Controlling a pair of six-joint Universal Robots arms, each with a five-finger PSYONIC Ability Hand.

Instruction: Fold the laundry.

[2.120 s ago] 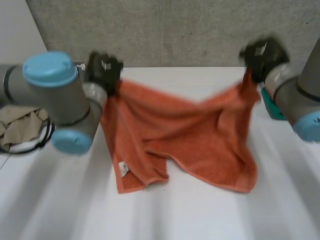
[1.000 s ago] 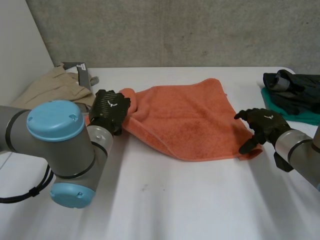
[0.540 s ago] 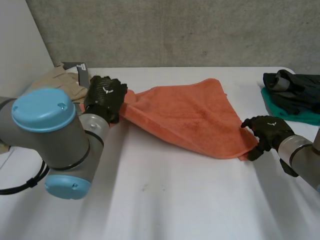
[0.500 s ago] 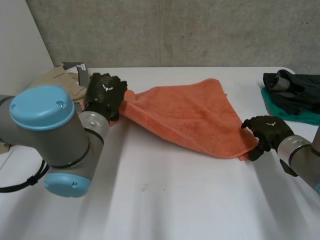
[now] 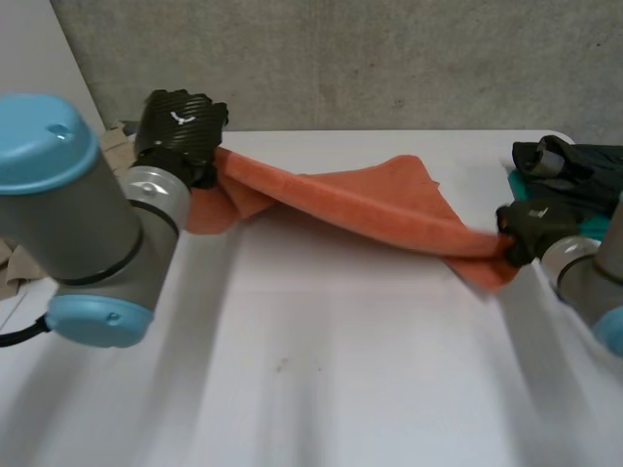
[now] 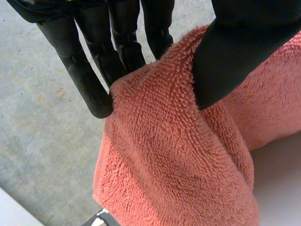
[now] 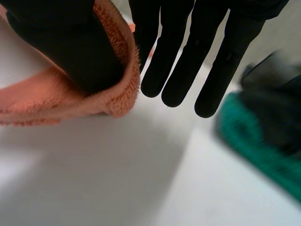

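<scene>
An orange towel (image 5: 370, 206) hangs stretched in a band between my two hands, above the white table (image 5: 321, 370). My left hand (image 5: 179, 123) is raised at the back left. In the left wrist view its fingers (image 6: 91, 77) and thumb pinch a bunched corner of the towel (image 6: 174, 165). My right hand (image 5: 531, 226) is low at the right, shut on the opposite corner. The right wrist view has its thumb (image 7: 66, 47) pressing the towel's edge (image 7: 61, 101) against the fingers (image 7: 174, 61).
Dark garments (image 5: 574, 170) lie on a green cloth (image 5: 584, 226) at the table's right edge, close to my right hand and seen beside it as the green cloth (image 7: 256, 141). A beige garment (image 5: 19, 258) lies at the left. A concrete wall (image 5: 389, 58) stands behind.
My right hand has closed on the towel's near right corner. My left hand has risen and moved back and left with its corner, so the towel is pulled off the table into a taut band.
</scene>
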